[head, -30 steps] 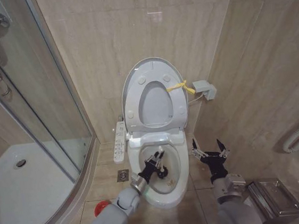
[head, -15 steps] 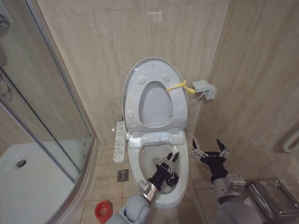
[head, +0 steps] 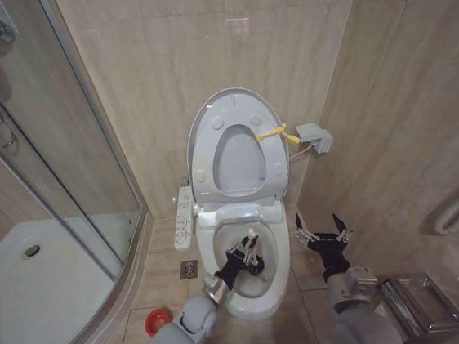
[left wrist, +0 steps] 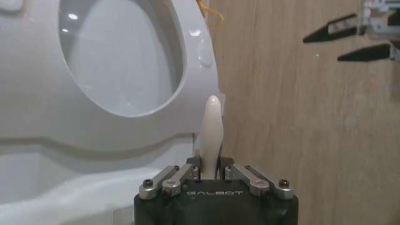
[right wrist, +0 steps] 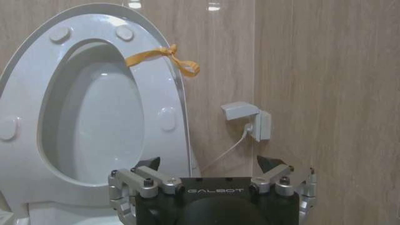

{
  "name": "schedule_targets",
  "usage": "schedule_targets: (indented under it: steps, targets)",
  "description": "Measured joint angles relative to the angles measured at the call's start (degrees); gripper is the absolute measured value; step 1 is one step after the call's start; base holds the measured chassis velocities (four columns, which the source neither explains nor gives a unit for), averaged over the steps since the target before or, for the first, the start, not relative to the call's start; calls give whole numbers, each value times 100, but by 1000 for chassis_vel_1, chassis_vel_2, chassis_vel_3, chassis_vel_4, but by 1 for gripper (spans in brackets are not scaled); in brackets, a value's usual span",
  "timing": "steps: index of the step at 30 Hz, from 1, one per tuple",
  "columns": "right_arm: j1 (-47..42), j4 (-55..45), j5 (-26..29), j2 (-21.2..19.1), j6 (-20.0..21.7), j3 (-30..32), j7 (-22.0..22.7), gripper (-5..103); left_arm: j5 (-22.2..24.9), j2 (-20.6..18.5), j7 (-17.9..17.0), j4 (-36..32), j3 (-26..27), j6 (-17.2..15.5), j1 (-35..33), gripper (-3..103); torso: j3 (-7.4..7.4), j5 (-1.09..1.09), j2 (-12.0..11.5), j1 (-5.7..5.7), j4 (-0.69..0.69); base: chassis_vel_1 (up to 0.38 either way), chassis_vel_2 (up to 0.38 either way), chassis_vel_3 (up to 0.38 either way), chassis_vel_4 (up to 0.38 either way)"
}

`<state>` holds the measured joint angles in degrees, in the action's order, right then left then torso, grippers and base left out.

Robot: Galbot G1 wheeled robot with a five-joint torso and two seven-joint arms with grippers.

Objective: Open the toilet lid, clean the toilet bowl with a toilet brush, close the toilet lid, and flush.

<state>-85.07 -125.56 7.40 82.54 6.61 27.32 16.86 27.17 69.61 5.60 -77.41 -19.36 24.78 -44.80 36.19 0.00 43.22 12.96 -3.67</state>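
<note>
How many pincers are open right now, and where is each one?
1. The right pincer hangs open beside the white ceramic toilet bowl, gripping nothing. The left pincer is inside the bowl, shut on the thin white toilet brush handle.

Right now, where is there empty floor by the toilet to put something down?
Bare floor tile lies between the shower tray's curved edge and the toilet bowl, beside the red cup holder. It is crowded inside the bowl, where the left pincer holds the toilet brush. To the bowl's right, the open right pincer hovers.
</note>
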Motion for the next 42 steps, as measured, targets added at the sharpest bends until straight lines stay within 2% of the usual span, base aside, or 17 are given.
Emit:
schedule_targets:
  steps: [4, 9, 12, 18, 22, 27, 33, 42]
  targets:
    - [0, 0, 0, 0, 0, 0, 0, 100, 44, 35, 10, -335, -100, 32, -79, 18, 0, 0, 0, 0, 0, 0, 0, 0, 0]
    - [0, 0, 0, 0, 0, 0, 0, 100, 4, 153, 42, -437, -265, 109, -179, 18, -1, 0, 0, 0, 1, 0, 0, 0, 0]
    - [0, 0, 0, 0, 0, 0, 0, 100, -60, 275, 97, -246, -321, 156, -232, 18, -1, 0, 0, -1, 1, 0, 0, 0, 0]
    - [0, 0, 0, 0, 0, 0, 0, 100, 42, 286, 166, 175, -269, 169, -102, 18, -2, -1, 1, -1, 0, 0, 0, 0, 0]
    - [0, 0, 0, 0, 0, 0, 0, 100, 127, 229, 141, 413, -219, 7, 150, 18, 0, 0, 0, 0, 1, 0, 0, 0, 0]
    - [0, 0, 0, 0, 0, -1, -1, 100, 153, 171, 123, 84, -243, -19, 239, 18, 0, 0, 0, 0, -1, 0, 0, 0, 0]
    - [0, 0, 0, 0, 0, 0, 0, 100, 84, 267, 206, -188, -393, 232, 85, 18, -1, 0, 0, 0, 0, 0, 0, 0, 0]
    - [0, 0, 0, 0, 0, 0, 0, 100, 61, 297, 328, 630, -362, 339, 208, 18, -2, -1, 1, -1, -1, 0, 0, 0, 0]
